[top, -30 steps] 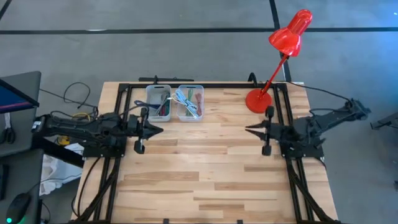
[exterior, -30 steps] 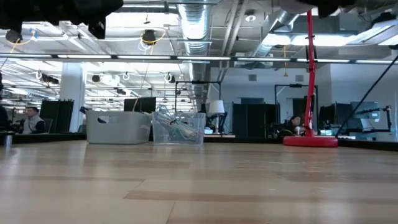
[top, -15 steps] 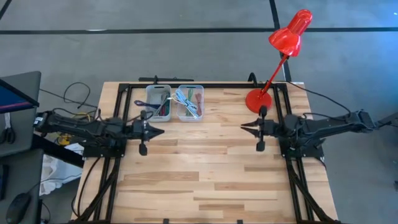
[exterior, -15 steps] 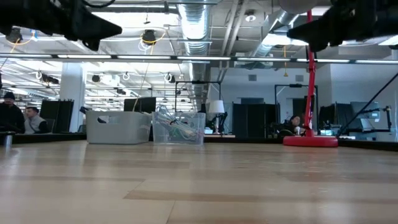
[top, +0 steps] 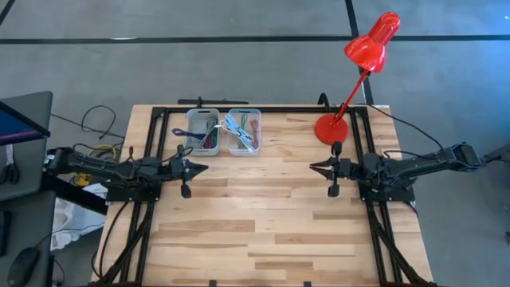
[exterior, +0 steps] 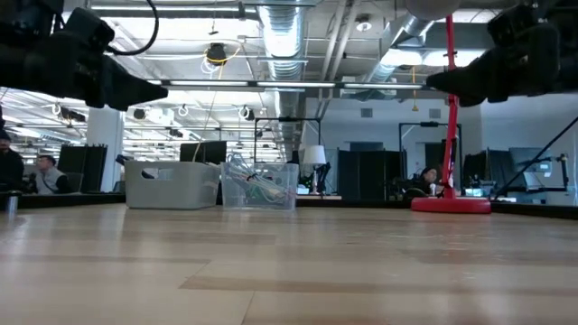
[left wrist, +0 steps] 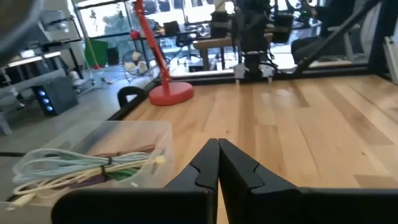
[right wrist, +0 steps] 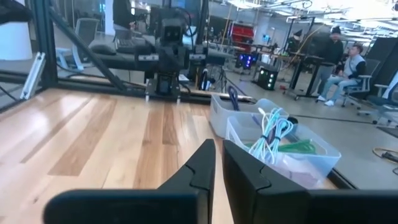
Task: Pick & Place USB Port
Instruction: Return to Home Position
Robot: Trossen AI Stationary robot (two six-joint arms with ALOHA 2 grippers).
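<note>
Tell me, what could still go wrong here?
1. The red lamp stands close beside the right arm. A sideways swing of the right gripper might knock it over.
2. The cables in the clear bin loop up above its rim. They might snag or spill if the nearby left gripper brushes them.
</note>
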